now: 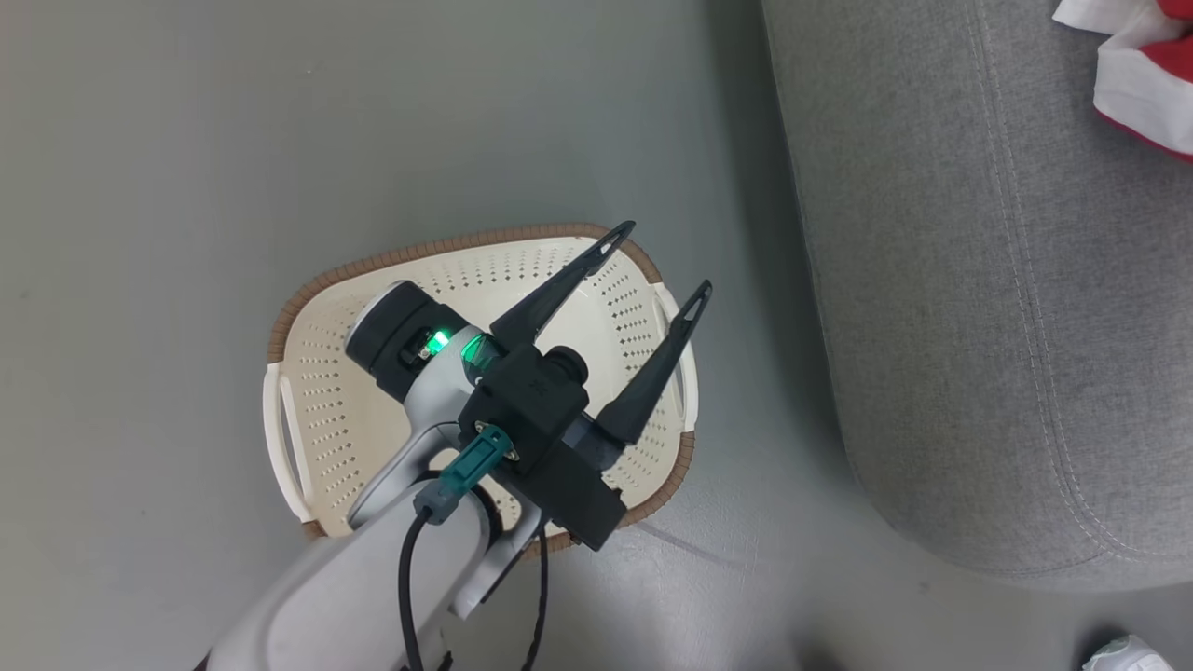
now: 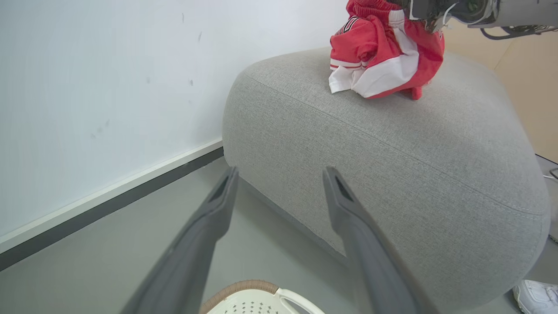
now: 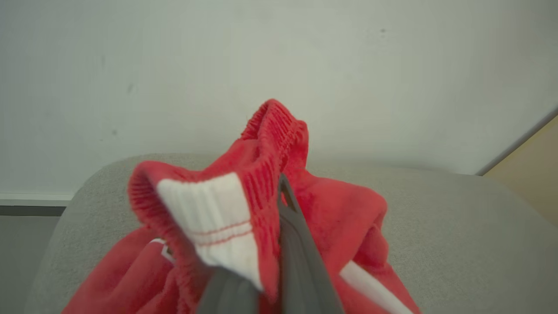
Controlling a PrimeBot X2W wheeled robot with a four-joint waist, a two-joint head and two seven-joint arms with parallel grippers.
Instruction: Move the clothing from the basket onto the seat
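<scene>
My left gripper [image 1: 664, 259] hangs open over the cream basket [image 1: 326, 401], nothing between its fingers; the basket's visible floor is bare. In the left wrist view the same open gripper [image 2: 281, 172] points at the grey sofa [image 2: 392, 152], with the basket's rim [image 2: 257, 301] below. Red and white clothing [image 2: 379, 56] sits bunched on top of the sofa, its upper part held by my right gripper [image 2: 429, 13]. In the right wrist view that gripper [image 3: 270, 196] is shut on the garment's ribbed waistband [image 3: 226, 209] above the sofa [image 3: 457, 209]. The clothing [image 1: 1142, 84] lies near the middle of the sofa's [image 1: 979, 326] top.
The basket stands on grey floor [image 1: 140, 186] just left of the sofa. A white wall with a dark baseboard [image 2: 109, 196] runs behind. A white shoe [image 2: 538, 296] lies on the floor by the sofa's near end [image 1: 1132, 652].
</scene>
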